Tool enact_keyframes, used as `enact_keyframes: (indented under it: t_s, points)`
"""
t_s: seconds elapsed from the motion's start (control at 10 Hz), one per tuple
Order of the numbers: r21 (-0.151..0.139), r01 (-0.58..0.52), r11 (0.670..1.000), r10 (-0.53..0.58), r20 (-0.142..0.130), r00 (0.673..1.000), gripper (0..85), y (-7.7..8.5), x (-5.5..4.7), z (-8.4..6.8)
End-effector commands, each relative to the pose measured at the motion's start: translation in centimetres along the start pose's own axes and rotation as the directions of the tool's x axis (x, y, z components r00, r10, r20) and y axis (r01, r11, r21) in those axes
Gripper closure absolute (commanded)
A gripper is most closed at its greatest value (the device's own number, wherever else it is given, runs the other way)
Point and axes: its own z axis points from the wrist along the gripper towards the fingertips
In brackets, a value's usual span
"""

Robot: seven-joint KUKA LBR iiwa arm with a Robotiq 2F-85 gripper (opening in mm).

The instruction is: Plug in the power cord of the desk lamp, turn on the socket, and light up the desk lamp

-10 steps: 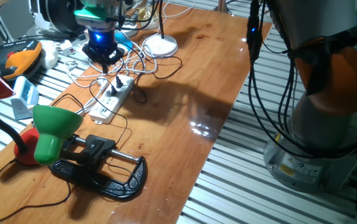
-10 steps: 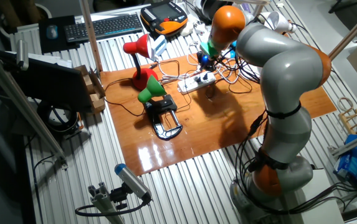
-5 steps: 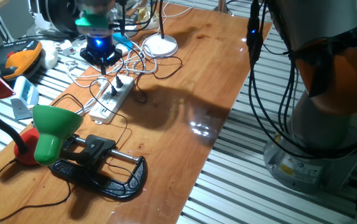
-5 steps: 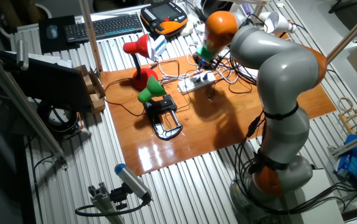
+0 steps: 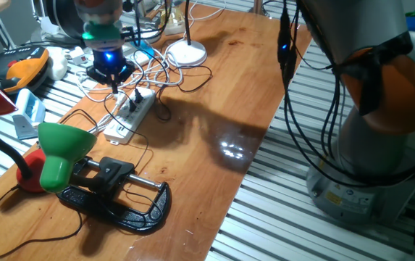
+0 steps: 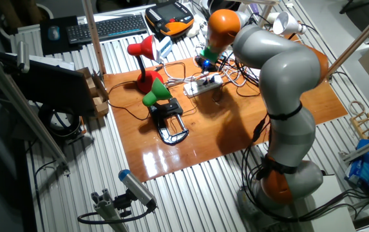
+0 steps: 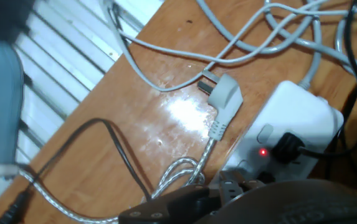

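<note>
Red light glows on the socket (image 7: 290,134) at the lower right of the hand view, beside a black plug (image 7: 288,148) seated in it, so the switch seems on. The hand (image 5: 111,72) has moved down and leftward off the strip since a second ago; it is pressed together. At lower left the desk lamp (image 5: 62,150) looks unlit.

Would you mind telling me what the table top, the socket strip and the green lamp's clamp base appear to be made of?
The table top looks like varnished wood: brown grain with bright glare patches. The socket seems to be smooth white moulded plastic, evenly coloured with rounded edges; its red indicator is lit in the hand view. The clamp base of the desk lamp looks like black painted metal or hard plastic, with a bare metal screw rod; I cannot tell which.
</note>
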Motion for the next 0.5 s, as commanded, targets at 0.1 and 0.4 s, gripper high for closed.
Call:
enact_keyframes:
  t_s: [0.1, 0.4]
  points:
    - [-0.057, 0.604, 0.795, -0.606, -0.041, 0.794, 85.0, 0.03, 0.0, 0.01]
    - [-0.053, 0.689, 0.723, -0.691, -0.06, 0.721, 85.0, -0.21, 0.3, 0.68]
